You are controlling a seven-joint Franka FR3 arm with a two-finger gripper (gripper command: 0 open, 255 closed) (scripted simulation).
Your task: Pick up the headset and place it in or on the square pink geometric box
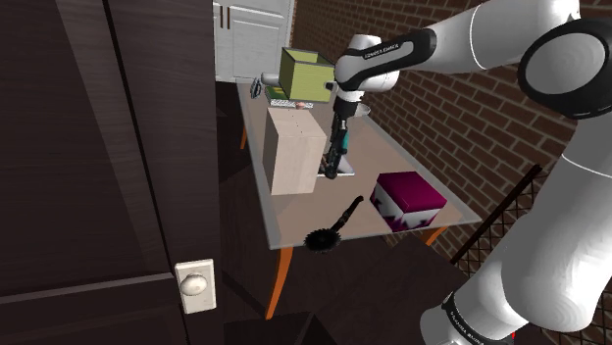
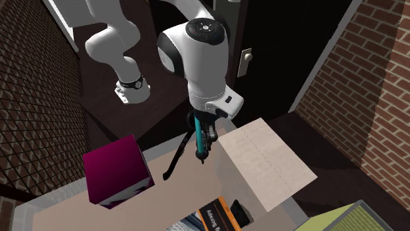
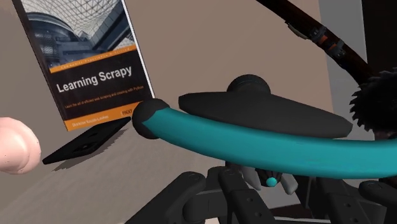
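Note:
The headset [image 3: 254,143] has a teal band and black ear pads. My gripper [image 1: 337,162] is shut on it, holding it just above the table beside a tall cardboard box [image 1: 294,152]. From the second exterior view the gripper [image 2: 202,143] points down with the teal band [image 2: 195,128] running along it. The wrist view has the band lying across the fingers of the gripper [image 3: 254,184]. The square box [image 1: 410,196] is magenta on top with white sides and stands at the table's near corner, apart from the gripper. It also shows as a magenta box [image 2: 115,170] in the second exterior view.
A black tool with a toothed wheel [image 1: 333,227] lies between the gripper and the magenta box. A book [image 3: 89,57] lies flat under the hand. An olive-green box [image 1: 302,73] stands at the far end of the table [image 1: 387,147]. A dark door [image 1: 108,147] takes up the shoulder view's left.

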